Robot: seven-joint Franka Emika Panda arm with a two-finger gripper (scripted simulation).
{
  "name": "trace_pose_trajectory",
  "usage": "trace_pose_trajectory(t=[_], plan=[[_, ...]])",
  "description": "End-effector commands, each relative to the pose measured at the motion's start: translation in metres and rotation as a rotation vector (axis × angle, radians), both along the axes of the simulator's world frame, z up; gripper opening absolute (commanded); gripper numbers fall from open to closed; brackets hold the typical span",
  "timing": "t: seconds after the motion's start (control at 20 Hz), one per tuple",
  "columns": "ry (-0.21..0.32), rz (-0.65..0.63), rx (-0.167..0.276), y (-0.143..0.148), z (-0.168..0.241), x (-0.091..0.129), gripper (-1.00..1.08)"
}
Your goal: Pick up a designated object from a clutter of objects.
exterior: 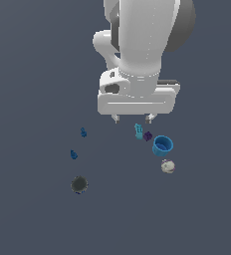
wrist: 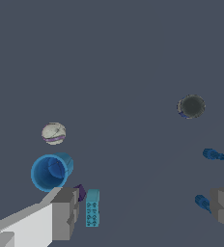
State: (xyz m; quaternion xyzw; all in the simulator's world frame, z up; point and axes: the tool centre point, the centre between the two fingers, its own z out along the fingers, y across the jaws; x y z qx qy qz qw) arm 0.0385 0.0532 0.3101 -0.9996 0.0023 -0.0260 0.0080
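— Looking down from my seat far away, I see the gripper (exterior: 132, 118) hanging above the floor, its two short grey fingers (wrist: 65, 212) spread wide with nothing between them. What do you see?

— A little round ball (exterior: 168, 166), whitish-grey, with a thin purple stripe. It sits alone on the smooth dark floor (exterior: 33, 219), just beside the blue cup (exterior: 163, 145).

— Yes. I see the cup is round and hollow, shiny blue, standing upright so I look into its mouth. Next to it are a tiny purple cube (exterior: 148, 135) and a teal block (exterior: 138, 131) with little dots on it.

— Far over on the exterior view's left I spot two small blue bits (exterior: 83, 132) and a flat dark disc (exterior: 79, 185), dull and round.
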Motion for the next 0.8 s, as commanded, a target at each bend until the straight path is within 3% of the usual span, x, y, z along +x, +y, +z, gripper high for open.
trace_pose_trajectory(t=[0.0, 0.4, 0.75], plan=[[0.005, -0.004, -0.002, 0.013, -0.014, 0.007, 1.00], [0.022, -0.025, -0.009, 0.073, -0.082, 0.032, 1.00], [0.037, -0.043, -0.013, 0.131, -0.151, 0.041, 1.00]])
